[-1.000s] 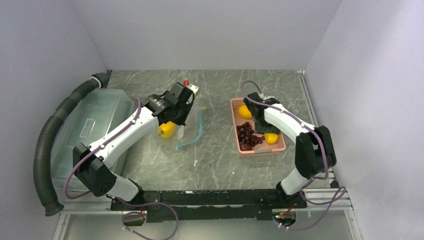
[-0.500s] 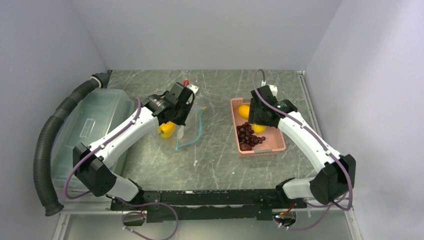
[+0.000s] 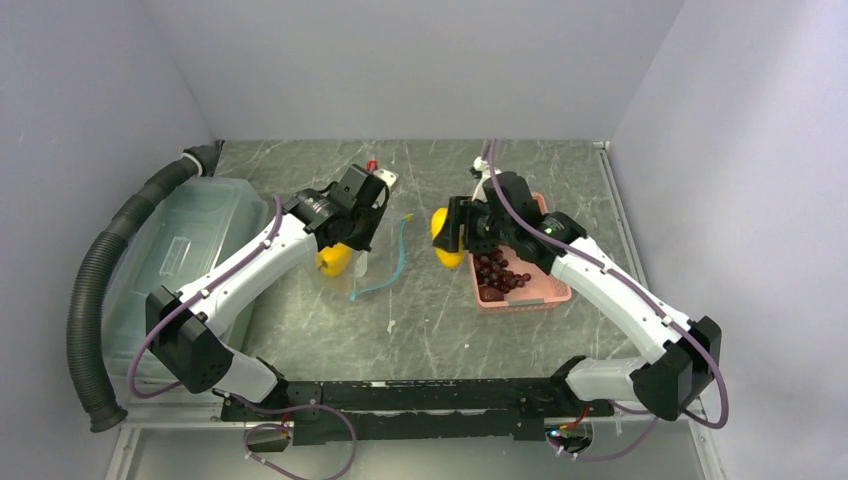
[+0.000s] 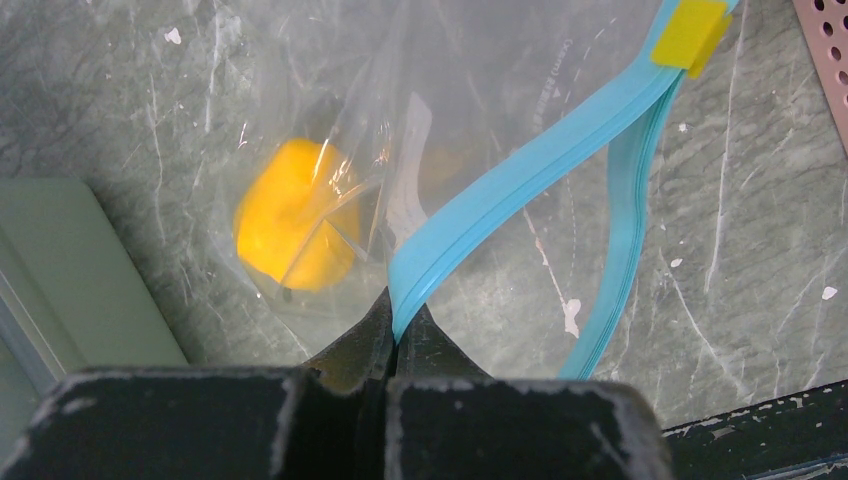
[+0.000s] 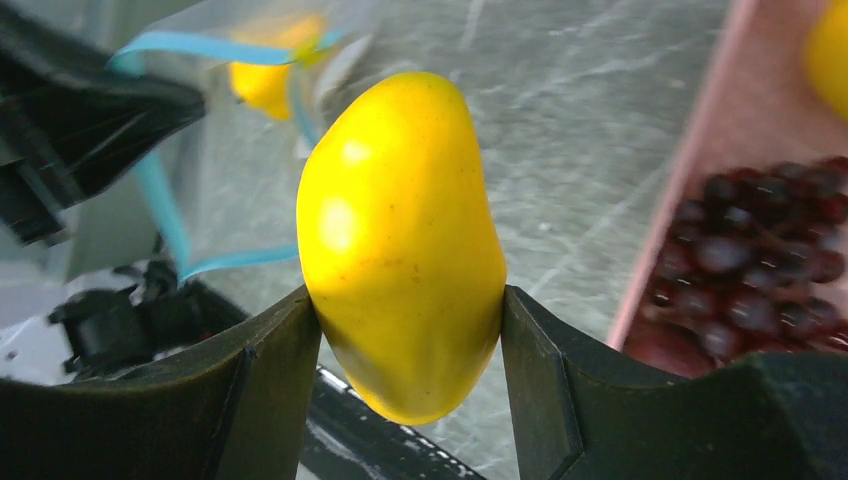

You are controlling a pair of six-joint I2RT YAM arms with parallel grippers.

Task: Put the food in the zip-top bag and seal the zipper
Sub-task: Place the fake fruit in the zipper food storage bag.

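Observation:
The clear zip-top bag lies left of centre with one yellow piece inside it, also seen in the left wrist view. My left gripper is shut on the teal-blue zipper strip and holds one side of the mouth up. My right gripper is shut on the yellow oblong fruit and holds it in the air between the bag and the pink basket. The dark grape bunch lies in the basket, and another yellow piece shows there. The orange ball is out of view.
A large translucent lidded bin and a black corrugated hose fill the left side. A small red-capped object stands behind the bag. White walls close in the table at the back and on both sides.
My right gripper has lifted the yellow oblong fruit out of the basket and carried it left, towards the bag. The left arm and the bag have not moved.

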